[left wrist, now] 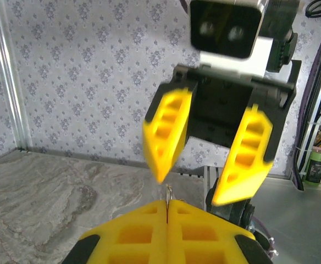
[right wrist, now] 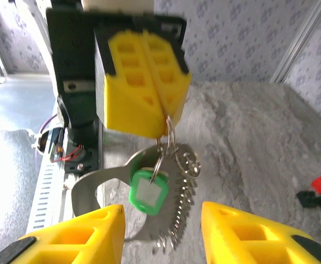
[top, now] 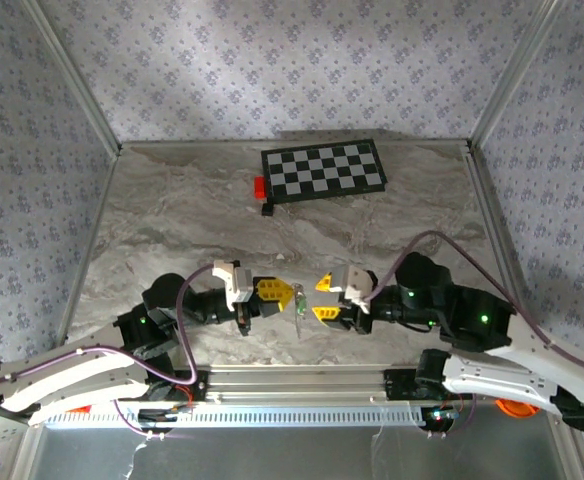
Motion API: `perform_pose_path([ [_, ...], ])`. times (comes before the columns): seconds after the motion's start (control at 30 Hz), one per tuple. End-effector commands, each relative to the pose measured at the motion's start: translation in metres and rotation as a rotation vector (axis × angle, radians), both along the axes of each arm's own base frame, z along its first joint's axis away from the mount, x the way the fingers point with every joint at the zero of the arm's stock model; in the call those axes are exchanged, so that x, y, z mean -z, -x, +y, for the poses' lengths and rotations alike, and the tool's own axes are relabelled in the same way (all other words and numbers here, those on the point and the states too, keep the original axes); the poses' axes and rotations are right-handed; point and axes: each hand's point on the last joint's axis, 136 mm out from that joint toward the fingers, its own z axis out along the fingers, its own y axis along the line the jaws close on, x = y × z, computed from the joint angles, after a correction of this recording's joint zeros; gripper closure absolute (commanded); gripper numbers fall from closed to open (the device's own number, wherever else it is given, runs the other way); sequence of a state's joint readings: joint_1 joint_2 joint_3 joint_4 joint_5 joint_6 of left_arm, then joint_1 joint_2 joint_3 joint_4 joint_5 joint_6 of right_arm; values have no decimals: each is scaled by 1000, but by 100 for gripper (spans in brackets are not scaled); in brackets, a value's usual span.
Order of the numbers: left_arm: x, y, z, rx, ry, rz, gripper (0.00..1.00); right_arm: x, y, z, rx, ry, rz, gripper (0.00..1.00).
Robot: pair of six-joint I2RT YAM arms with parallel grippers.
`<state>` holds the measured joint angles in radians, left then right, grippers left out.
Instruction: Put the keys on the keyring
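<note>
left gripper (right wrist: 161,130): jaws pressing fully together, pinching the top of the keyring (right wrist: 159,165) between the yellow pad tips. in the left wrist view a thin sliver of ring is poking up out of the seam between the closed pads.
right gripper (left wrist: 191,187): jaws standing moderately apart, nothing sitting between them. it is facing the left gripper head-on, just short of the hanging bundle.
right fingers (right wrist: 72,236): framing the bundle from either side in the right wrist view, not touching it.
keyring position: hanging in the air below the left pad tips, over the near middle of the marble table (top: 172,220), between the two grippers in the top view.
green tag (right wrist: 146,191): dangling from the ring, flat face turning toward the right wrist camera.
chain (right wrist: 191,160): short length drooping to the right of the tag.
keys (right wrist: 178,225): silvery toothed blades fanning out low behind the tag, hanging with the ring off the table. can't tell exactly how each one is attaching.
curved silver piece (right wrist: 87,192): sweeping out to the left of the tag, part of the same bundle. can't tell what it is.
checkerboard (top: 324,170): lying flat at the far side of the table, well apart from both grippers.
red block (top: 260,186): sitting just beside the checkerboard's left edge.
</note>
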<state>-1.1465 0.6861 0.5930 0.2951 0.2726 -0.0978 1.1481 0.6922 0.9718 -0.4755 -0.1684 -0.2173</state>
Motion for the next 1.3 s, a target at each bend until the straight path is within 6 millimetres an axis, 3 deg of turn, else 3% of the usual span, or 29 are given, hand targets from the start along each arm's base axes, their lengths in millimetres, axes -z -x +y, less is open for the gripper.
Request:
perform_pose_path([
  [0.0, -21, 12, 6, 52, 72, -43, 100, -20, 1, -3, 8, -85, -17, 62],
  [0.27, -22, 23, 4, 115, 70, -51, 100, -18, -1, 10, -18, -67, -28, 76],
  [1.0, -24, 26, 4, 130, 68, -57, 100, -12, 12, 27, -128, -84, 8, 70],
  [1.27, -25, 27, 4, 134, 73, -57, 100, -9, 11, 31, -127, -85, 18, 74],
])
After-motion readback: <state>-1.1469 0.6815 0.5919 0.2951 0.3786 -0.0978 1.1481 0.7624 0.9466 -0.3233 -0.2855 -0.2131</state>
